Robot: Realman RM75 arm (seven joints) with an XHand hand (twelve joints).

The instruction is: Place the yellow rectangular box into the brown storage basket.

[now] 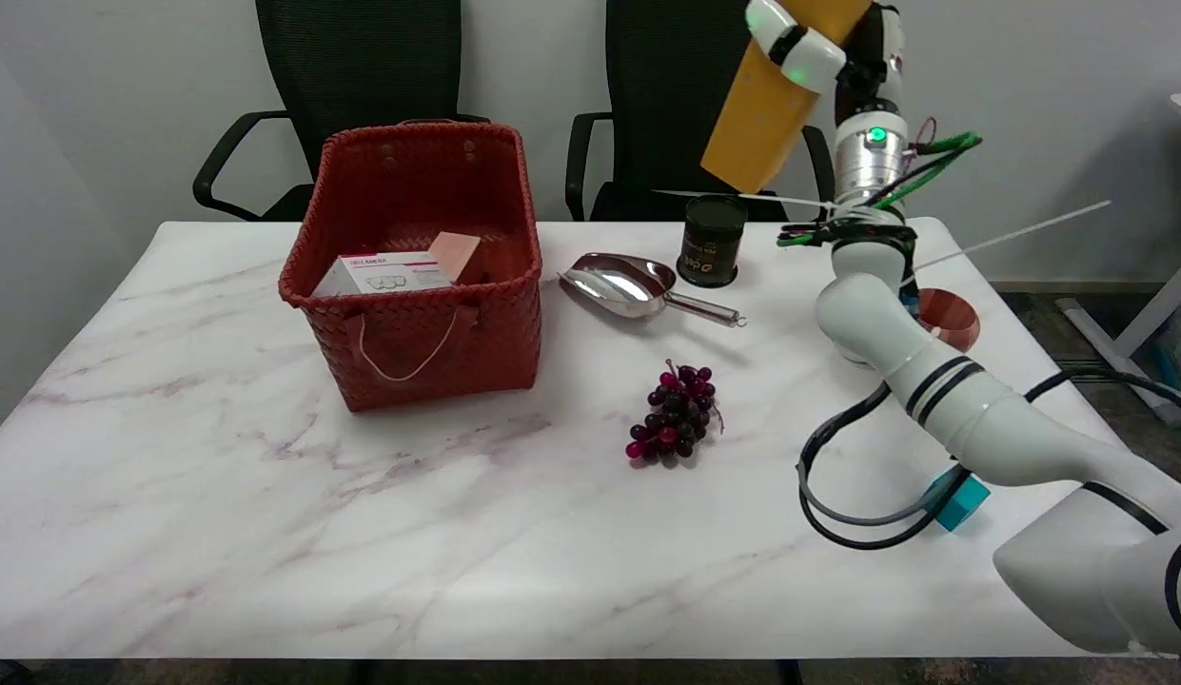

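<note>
Bench (pixel 266 533): one white marbled top was seen, carrying all loose items.
Teal block (pixel 963 501): one was noted at the near right edge, partly hidden behind the right arm.
Grapes (pixel 674 428): one dark bunch was laid near the bench centre.
Copper-coloured dish (pixel 952 319): one was noted at the right, partly covered by the arm.
Scoop (pixel 628 285): one metal scoop was laid between basket and tin.
Brown storage basket (pixel 419 323): one woven basket was stood left of centre; two cartons were counted inside, one white (pixel 385 273) and one pink (pixel 454 254).
Tin (pixel 712 240): one dark round tin was stood at the far edge.
Yellow rectangular box (pixel 757 114): one was held tilted in the air above the tin, well apart from the basket.
Robot hand (pixel 807 48): the fingers were closed around the box's upper part at the frame's top edge.
Chairs (pixel 362 76): two black chairs were counted beyond the bench.
Progress: pick-up and lift were judged complete; transfer leftward over the basket and release were judged outstanding.
</note>
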